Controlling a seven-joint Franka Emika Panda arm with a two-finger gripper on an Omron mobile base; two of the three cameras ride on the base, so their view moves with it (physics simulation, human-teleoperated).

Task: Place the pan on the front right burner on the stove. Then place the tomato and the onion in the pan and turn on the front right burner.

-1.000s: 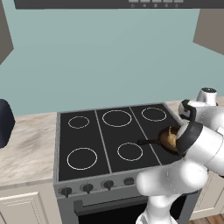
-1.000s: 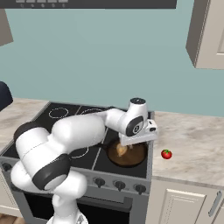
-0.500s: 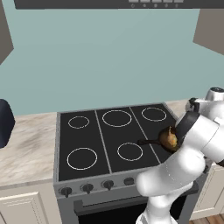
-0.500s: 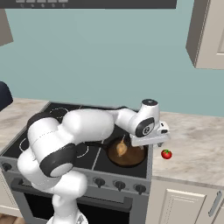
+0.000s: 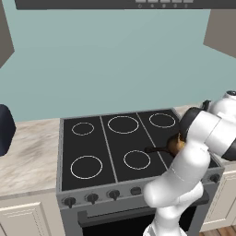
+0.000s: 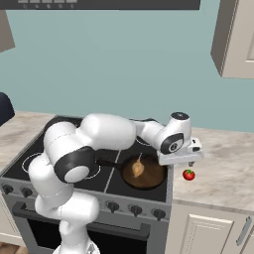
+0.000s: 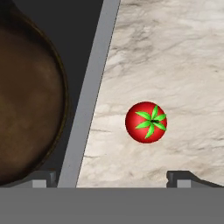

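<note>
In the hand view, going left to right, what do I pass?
pan → stove's steel edge → counter, with the tomato on it.

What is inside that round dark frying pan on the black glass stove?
The round dark frying pan holds one small tan-yellow onion on its brown floor. The white gripper hangs just beyond the pan's right rim, so that edge stays visible. The glossy red tomato lies outside on the marble counter.

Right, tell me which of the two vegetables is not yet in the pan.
The tomato: it sits on the marble counter right of the stove, while the onion already lies in the pan.
</note>
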